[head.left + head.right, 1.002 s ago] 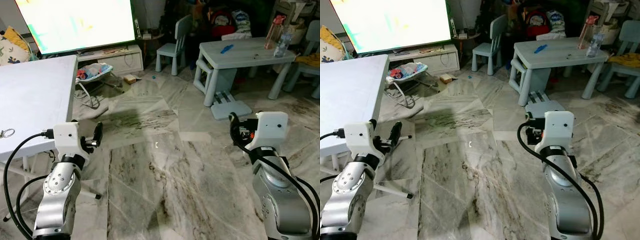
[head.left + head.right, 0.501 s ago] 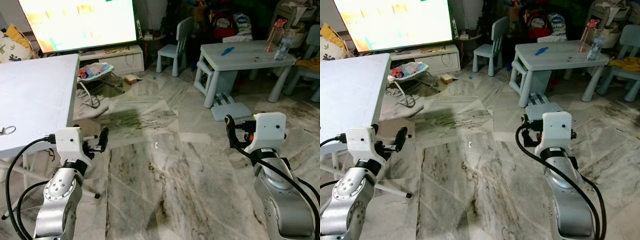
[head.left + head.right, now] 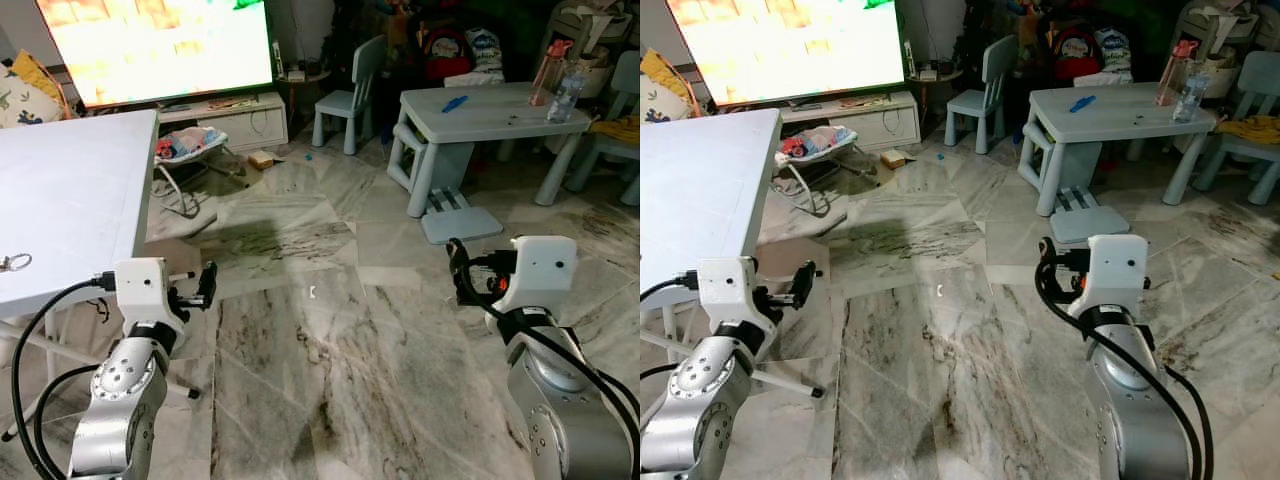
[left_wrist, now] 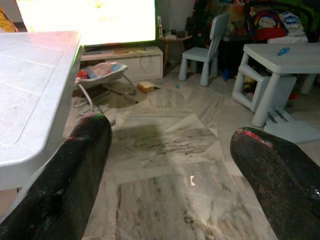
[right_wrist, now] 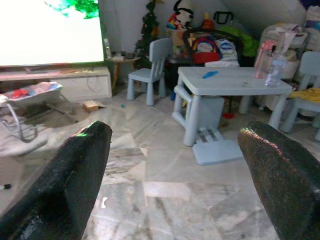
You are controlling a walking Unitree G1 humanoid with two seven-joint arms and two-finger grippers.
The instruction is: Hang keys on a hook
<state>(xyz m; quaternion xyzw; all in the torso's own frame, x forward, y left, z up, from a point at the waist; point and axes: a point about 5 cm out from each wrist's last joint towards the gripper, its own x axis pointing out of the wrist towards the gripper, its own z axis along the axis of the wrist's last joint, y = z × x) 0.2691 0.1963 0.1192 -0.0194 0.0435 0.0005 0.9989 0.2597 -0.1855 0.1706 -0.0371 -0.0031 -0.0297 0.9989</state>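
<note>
Both arms raised over marble floor, nothing held; keys lie on white table at robot's left.

Left eye: keys [image 3: 14, 263] rest on the white table [image 3: 70, 190] near its left edge, well apart from both grippers. Left gripper [image 3: 205, 283] hovers just off the table's corner, right gripper [image 3: 456, 270] over the floor [image 3: 330, 350] on the other side. TV [image 3: 150, 45] glows at the back; small blue table [image 3: 480, 110] w/ bottle [image 3: 567, 88] and a kid's chair [image 3: 350, 90] beyond.
Right eye: same scene; baby bouncer [image 3: 820, 145] sits betw. white table and TV stand.
Left wrist: fingers [image 4: 65, 185] spread wide, nothing betw. them; table edge beside one finger.
Right wrist: fingers [image 5: 75, 175] also spread wide and empty, facing the blue table.
</note>
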